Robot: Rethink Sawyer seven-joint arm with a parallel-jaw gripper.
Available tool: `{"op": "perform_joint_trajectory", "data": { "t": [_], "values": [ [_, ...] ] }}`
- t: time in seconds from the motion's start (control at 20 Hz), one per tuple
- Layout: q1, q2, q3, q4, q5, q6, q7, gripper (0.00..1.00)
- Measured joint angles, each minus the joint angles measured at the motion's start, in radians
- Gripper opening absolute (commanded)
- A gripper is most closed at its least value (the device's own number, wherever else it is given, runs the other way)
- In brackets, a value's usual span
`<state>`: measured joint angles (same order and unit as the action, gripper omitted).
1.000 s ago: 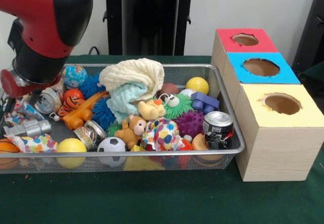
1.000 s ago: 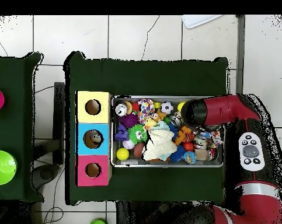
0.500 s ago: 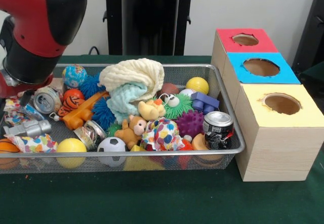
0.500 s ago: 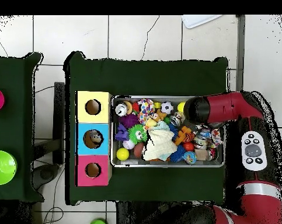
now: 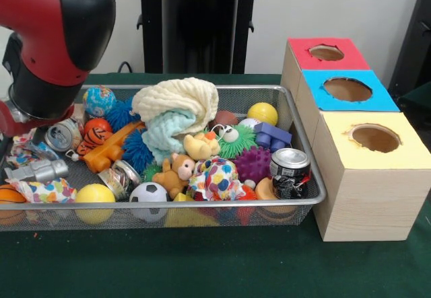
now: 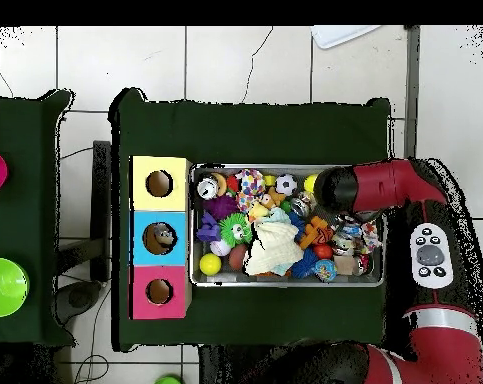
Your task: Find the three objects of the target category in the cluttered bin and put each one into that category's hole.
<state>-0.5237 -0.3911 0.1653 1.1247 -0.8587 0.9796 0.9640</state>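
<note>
While the arm (image 5: 57,35) hangs over the left end of the bin (image 5: 296,133), jaw state cannot be told. Its descent should target one item only, avoiding the cans (image 5: 64,133) nearby.

This is a robotics lab or test room, set up for a sorting trial rather than lived or worked in. A red and black robot arm (image 5: 57,39) stands on a black pedestal (image 5: 199,25) at a desk (image 5: 215,264) covered in dark green cloth. The floor (image 6: 235,60) is plain pale tile with cracks, and a cable trails across it beside the desk. The wall (image 5: 337,5) behind is bare and white. A wire-mesh bin (image 5: 202,207) heaped with toys and cans sits next to a purpose-built wooden box (image 5: 367,197) with colour-coded holes. A second green-covered desk (image 6: 20,200) carries bright bowls.
</note>
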Motion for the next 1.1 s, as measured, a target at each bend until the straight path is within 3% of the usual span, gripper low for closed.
{"op": "perform_joint_trajectory", "data": {
  "t": [0.7, 1.1],
  "values": [
    [-0.024, 0.056, 0.0, -0.043, 0.045, 0.144, 0.0, 1.0],
    [-0.024, 0.077, 0.0, -0.059, 0.058, 0.17, 0.0, 1.0]
  ]
}}
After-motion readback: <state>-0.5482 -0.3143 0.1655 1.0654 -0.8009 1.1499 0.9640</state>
